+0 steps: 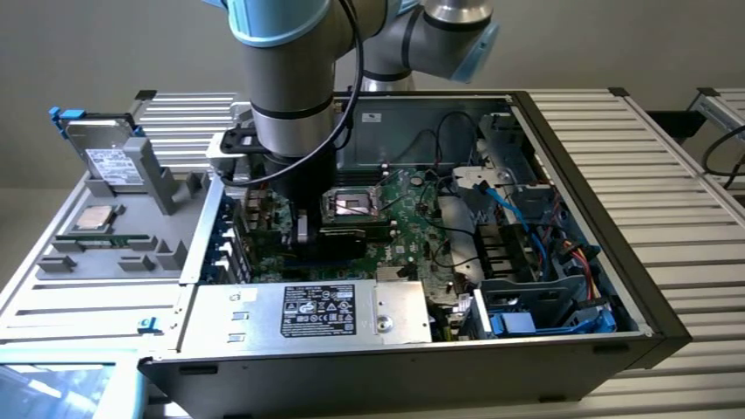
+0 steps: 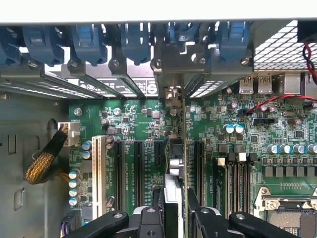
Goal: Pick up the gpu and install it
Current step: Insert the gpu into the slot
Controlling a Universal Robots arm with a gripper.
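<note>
At the exterior view's left lies a grey tray (image 1: 111,262) carrying a silver drive box (image 1: 117,166) and a processor chip (image 1: 93,218); just beside it stands the open computer case (image 1: 652,297), with its power supply (image 1: 314,310) along the near edge. The arm (image 1: 297,78) drops almost straight down from above into the case, wrist vertical; the gripper (image 1: 305,229) sits low over the motherboard (image 1: 402,240), next to the processor socket (image 1: 349,205).

In the wrist view the gripper (image 2: 174,196) points down at the board; its two black fingers (image 2: 157,210) stand partly closed, one on each face of the gpu (image 2: 174,168), clamping it between them. The gpu stands on edge, upright, in line with the black expansion slots (image 2: 137,168); its metal bracket end (image 2: 173,94) reaches the rear wall of the case, among the blue retaining clips (image 2: 133,39). Whether its lower edge is seated in a slot cannot be told.

Toward the exterior view's right, blue cables (image 1: 547,244) run past the drive bays (image 1: 536,305).
</note>
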